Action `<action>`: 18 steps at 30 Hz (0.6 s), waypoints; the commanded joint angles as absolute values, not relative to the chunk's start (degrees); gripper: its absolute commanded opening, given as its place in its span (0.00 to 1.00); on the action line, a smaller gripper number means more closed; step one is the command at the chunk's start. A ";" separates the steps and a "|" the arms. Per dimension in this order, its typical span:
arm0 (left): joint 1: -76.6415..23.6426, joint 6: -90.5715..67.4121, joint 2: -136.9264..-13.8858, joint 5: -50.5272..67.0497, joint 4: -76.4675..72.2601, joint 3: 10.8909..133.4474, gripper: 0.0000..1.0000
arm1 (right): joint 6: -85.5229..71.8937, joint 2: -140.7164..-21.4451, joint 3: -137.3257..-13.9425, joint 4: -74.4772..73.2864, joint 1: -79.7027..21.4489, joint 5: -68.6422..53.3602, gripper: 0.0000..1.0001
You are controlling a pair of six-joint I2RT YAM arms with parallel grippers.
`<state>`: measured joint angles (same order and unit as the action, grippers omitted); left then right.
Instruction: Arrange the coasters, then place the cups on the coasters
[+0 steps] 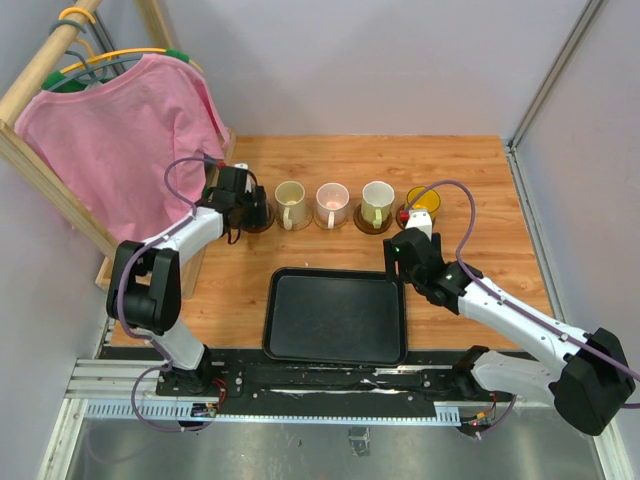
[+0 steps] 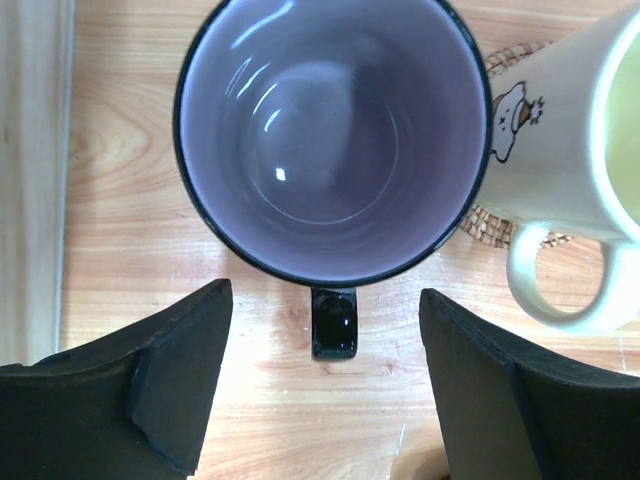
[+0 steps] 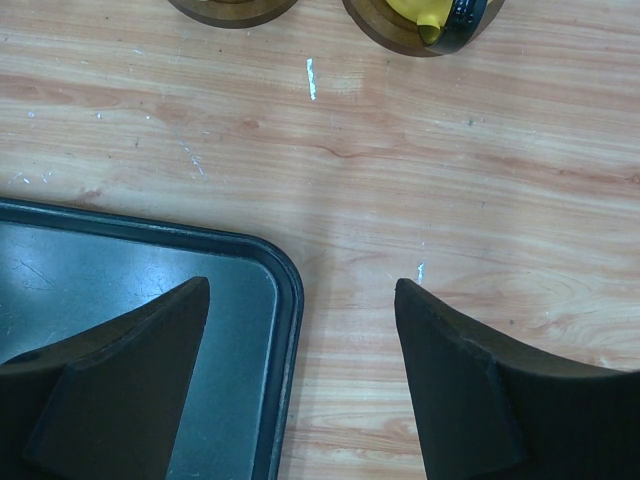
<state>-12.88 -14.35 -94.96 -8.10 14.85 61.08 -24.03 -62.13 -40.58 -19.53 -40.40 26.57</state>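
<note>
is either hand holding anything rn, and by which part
Nothing is held. The left hand stands open astride the handle of the purple cup, not touching it; the right hand is open above the table beside the tray.

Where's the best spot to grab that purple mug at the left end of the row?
Probably the purple mug's black handle, approached from the arms' side: it juts straight toward the left gripper, between its open fingers, while the cream mug crowds the body's right flank.
</note>
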 commanded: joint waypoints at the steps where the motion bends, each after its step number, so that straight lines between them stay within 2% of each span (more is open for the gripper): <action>1: -13.01 -14.02 -90.50 -9.78 15.35 61.40 0.79 | -25.26 -62.02 -41.48 -19.85 -39.55 27.03 0.76; 18: -12.99 -14.85 -90.08 -15.29 16.04 57.72 0.79 | -25.73 -61.80 -41.26 -19.58 -39.54 26.19 0.76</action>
<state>-12.88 -14.41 -91.42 -12.60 16.08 58.67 -24.71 -62.06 -40.58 -19.53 -40.40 26.33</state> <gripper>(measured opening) 0.793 0.761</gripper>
